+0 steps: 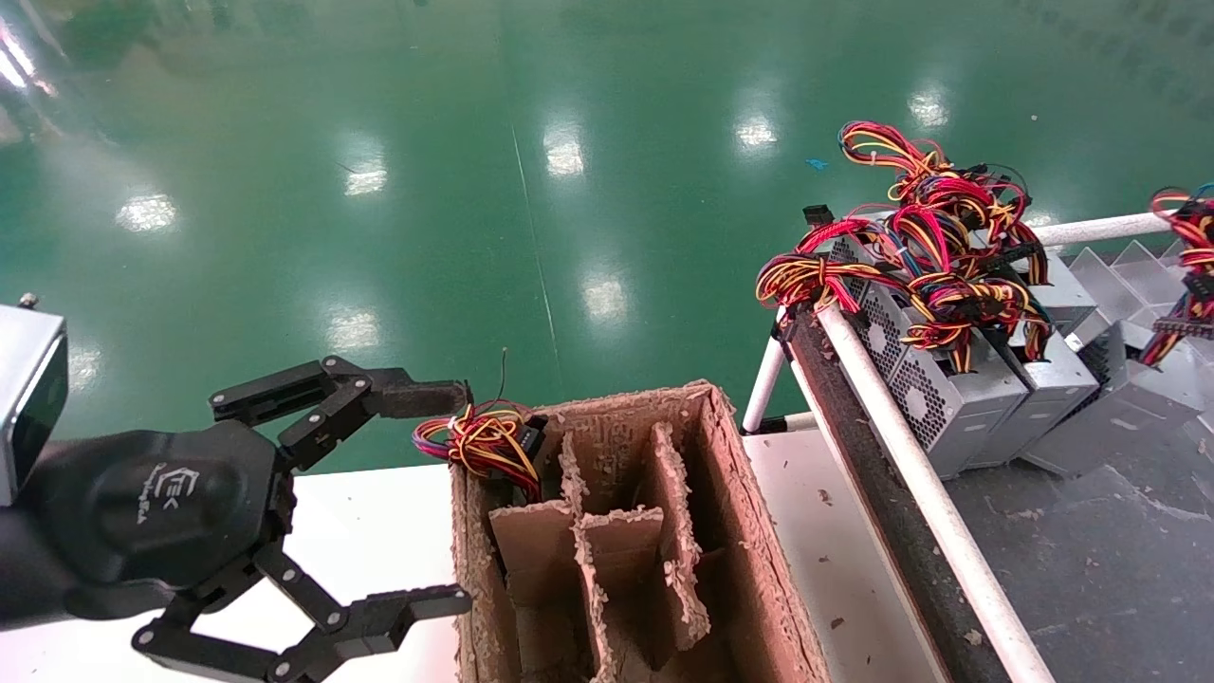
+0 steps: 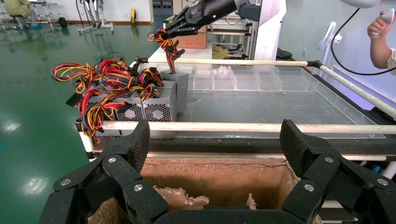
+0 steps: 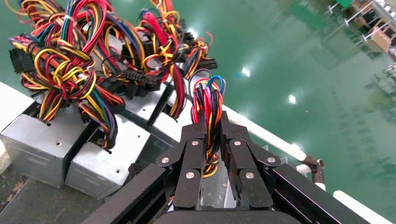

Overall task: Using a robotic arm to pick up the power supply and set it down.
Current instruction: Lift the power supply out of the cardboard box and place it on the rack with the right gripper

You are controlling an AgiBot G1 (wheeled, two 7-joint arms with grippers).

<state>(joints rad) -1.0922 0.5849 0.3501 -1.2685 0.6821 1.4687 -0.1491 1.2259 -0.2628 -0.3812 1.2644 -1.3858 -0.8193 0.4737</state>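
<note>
Several grey metal power supplies (image 1: 934, 389) with red, yellow and black wire bundles stand in a row on the rack at the right. My right gripper (image 3: 212, 119) is shut on the wire bundle (image 3: 208, 100) of the last power supply (image 2: 176, 86) in the row. That unit stands upright under the right gripper (image 2: 175, 30) in the left wrist view. In the head view only its bundle (image 1: 1184, 228) and tilted case (image 1: 1124, 398) show at the right edge. My left gripper (image 1: 465, 495) is wide open and holds nothing, just left of the cardboard box (image 1: 759, 541).
The worn box has cardboard dividers (image 1: 669, 531), and a wire bundle (image 1: 484, 441) sticks out of its far left cell. A white pipe rail (image 1: 910, 455) edges the rack. Clear plastic dividers (image 2: 243, 79) stand on the rack. A person's hand (image 2: 380, 25) shows beyond it.
</note>
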